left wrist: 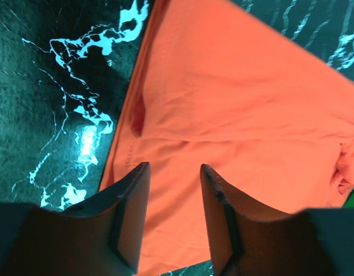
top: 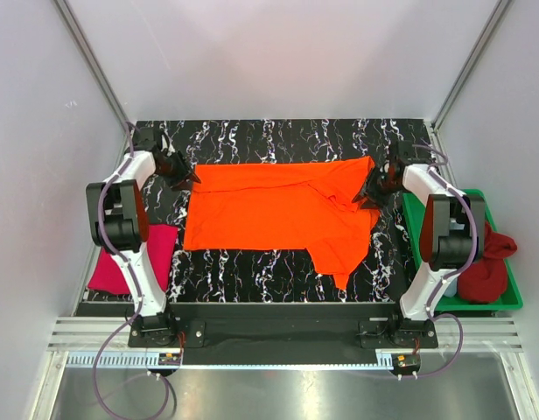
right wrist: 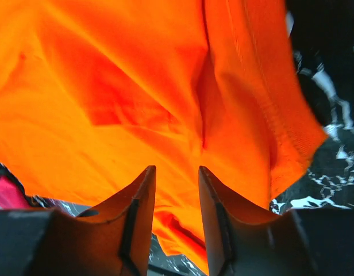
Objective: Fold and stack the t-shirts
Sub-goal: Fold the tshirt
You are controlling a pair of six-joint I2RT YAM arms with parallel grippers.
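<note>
— Nearest us sit the left arm's base and the right arm's base, bolted at the edge of the black, white-veined marble-pattern table. What lies left of the orange shirt?

— Close beside the bright orange cloth t-shirt, on its left, a magenta-pink cloth t-shirt lies folded flat at the table's edge, partly hidden behind the left arm.

— And the left gripper?

— It's at the orange shirt's far left corner. Seen from the wrist, its dark fingers stand parted with nothing between them, only orange cloth below. Whether the tips touch the cloth, I can't tell.

— How does the orange shirt lie?

— Spread across the middle of the table. Its left edge is straight, its right part is creased, and one flap trails toward us on the near right.

— The right gripper?

— At the orange shirt's far right corner, over the creases. Its jaws are parted about as much, and it grips nothing.

— And right of the orange shirt?

— A green plastic tray beside the table, with a dark red cloth t-shirt heaped in it and lapping over the tray's right rim.
</note>
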